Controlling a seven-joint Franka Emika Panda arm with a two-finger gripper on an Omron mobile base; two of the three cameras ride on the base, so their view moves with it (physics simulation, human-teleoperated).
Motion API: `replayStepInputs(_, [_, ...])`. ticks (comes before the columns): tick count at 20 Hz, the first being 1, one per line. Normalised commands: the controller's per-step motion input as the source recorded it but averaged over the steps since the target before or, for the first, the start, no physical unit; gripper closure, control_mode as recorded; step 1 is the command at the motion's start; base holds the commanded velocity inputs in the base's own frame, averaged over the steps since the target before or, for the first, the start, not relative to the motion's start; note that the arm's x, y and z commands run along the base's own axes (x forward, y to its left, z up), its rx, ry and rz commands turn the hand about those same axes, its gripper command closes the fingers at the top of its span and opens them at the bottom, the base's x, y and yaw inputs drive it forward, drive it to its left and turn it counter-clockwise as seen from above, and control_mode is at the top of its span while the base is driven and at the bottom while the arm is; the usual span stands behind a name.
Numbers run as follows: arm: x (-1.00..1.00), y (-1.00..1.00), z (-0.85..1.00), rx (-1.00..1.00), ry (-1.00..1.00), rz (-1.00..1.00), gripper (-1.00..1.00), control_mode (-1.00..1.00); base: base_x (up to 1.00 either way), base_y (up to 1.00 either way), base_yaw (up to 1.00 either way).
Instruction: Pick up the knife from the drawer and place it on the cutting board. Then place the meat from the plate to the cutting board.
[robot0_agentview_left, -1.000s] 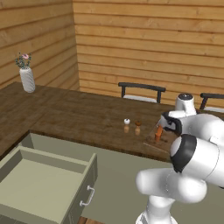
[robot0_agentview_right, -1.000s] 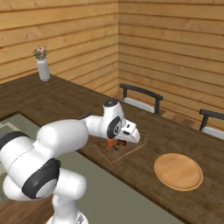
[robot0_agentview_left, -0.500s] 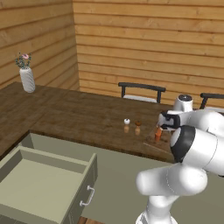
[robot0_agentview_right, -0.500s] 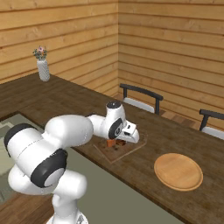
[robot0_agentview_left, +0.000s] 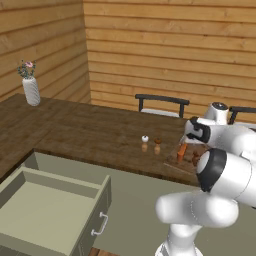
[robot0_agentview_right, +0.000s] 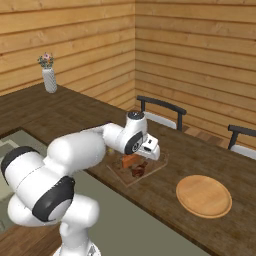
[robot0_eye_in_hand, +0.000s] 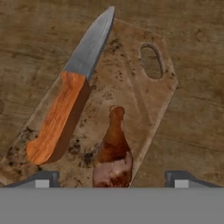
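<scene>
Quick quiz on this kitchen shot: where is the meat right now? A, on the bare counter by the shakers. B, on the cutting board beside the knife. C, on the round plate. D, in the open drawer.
B: the hand view shows the meat lying on the cutting board next to the knife, while the plate sits bare in the right base view.

A white vase (robot0_agentview_left: 31, 91) holding pink flowers (robot0_agentview_left: 26, 68) stood at the far left of the dark wooden countertop (robot0_agentview_left: 90, 130), close to the plank wall (robot0_agentview_left: 165, 45). Two small wooden shakers (robot0_agentview_left: 150, 145) stood upright side by side near the middle of the counter, just apart from each other. Beyond the counter's far edge, two dark-framed chairs (robot0_agentview_right: 161, 111) faced it, one further right (robot0_agentview_right: 242, 140).
</scene>
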Motion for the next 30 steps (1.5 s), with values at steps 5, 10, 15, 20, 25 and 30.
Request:
replayStepInputs(5, [-0.54,0.11,1.00,0.08,-0.03,0.02,-1.00,-1.00,0.00,0.00,0.00])
replayStepInputs(10, [-0.98,0.70,0.74,-0.04,0.00,0.08,-1.00,-1.00,0.00,0.00,0.00])
replayStepInputs(15, [-0.67,1.00,0.27,-0.26,0.00,0.22,-1.00,-1.00,0.00,0.00,0.00])
replayStepInputs(20, [-0.57,1.00,0.01,-0.31,0.00,0.25,-1.00,-1.00,0.00,0.00,0.00])
replayStepInputs(25, [-0.29,0.97,0.00,-0.14,0.00,0.17,-1.00,-1.00,0.00,0.00,0.00])
replayStepInputs(30, [0.00,0.03,0.00,0.00,-0.01,0.01,-1.00,-1.00,0.00,0.00,0.00])
